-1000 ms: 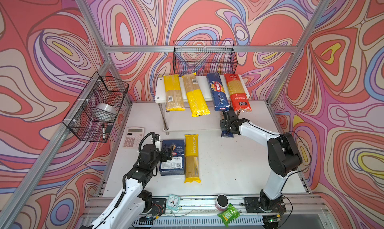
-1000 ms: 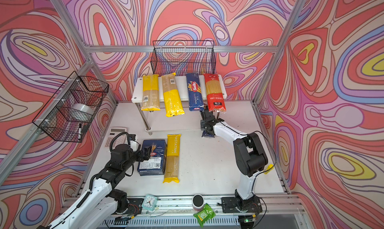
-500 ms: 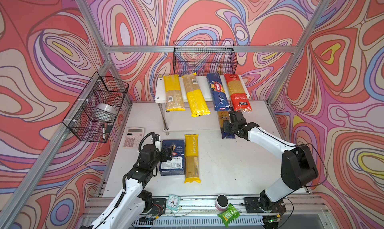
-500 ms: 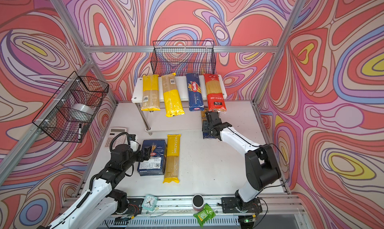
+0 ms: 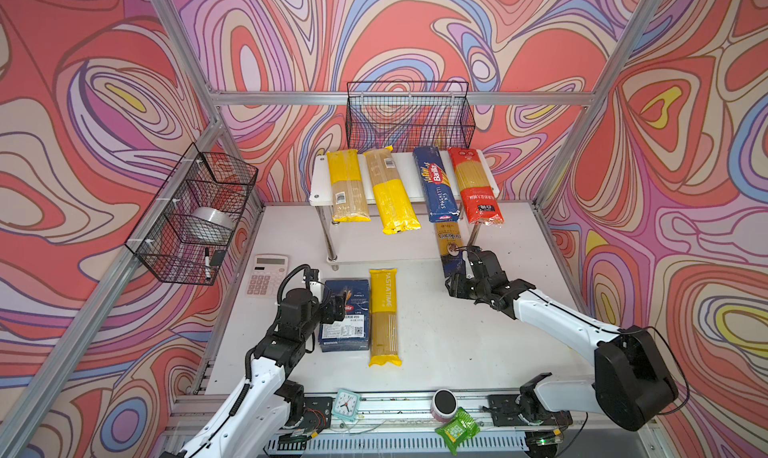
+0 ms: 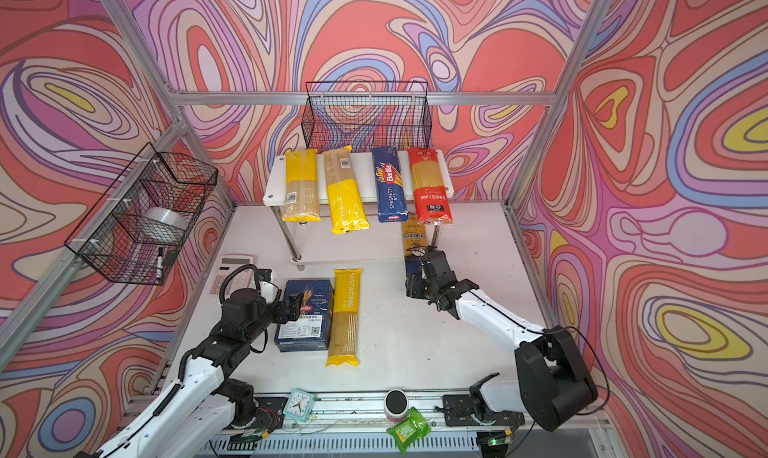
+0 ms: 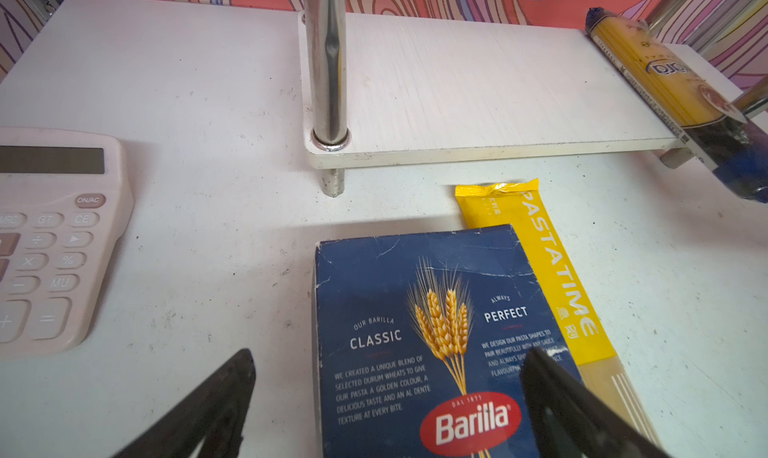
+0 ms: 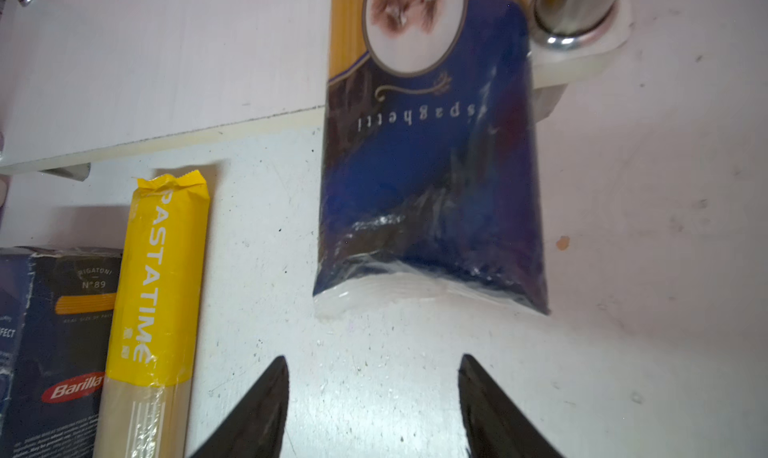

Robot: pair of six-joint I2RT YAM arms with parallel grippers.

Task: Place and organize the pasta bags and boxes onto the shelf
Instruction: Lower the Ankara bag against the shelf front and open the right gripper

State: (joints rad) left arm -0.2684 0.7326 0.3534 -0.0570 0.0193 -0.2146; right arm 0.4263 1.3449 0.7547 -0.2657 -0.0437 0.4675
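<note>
The shelf's top board [image 5: 322, 182] holds two yellow-and-clear bags [image 5: 347, 186] [image 5: 390, 190], the Barilla Spaghetti box [image 5: 436, 184] and a red-and-clear bag [image 5: 473, 186]. A dark blue-gold bag [image 5: 449, 244] [image 8: 428, 165] lies at the right end of the lower board [image 5: 374, 248], its near end overhanging the table. My right gripper [image 5: 457, 285] [image 8: 374, 358] stands open just short of that end, holding nothing. A navy Barilla carton [image 5: 349, 331] [image 7: 415, 310] and the PASTA TIME bag [image 5: 384, 317] [image 7: 552, 269] lie side by side on the table. My left gripper [image 5: 336, 306] [image 7: 390, 352] hovers open over the carton's left half.
A white calculator [image 5: 266, 275] lies left of the carton. Chrome shelf legs [image 7: 328, 61] [image 8: 569, 11] stand near both grippers. Black wire baskets [image 5: 409, 115] [image 5: 195, 215] hang on the walls. A clock [image 5: 345, 404], a small jar [image 5: 444, 404] and a green packet [image 5: 457, 429] sit at the front rail.
My right gripper has opened, let go of the dark blue-gold bag and drawn back toward the front. The bag stays on the lower board. The left arm has not moved.
</note>
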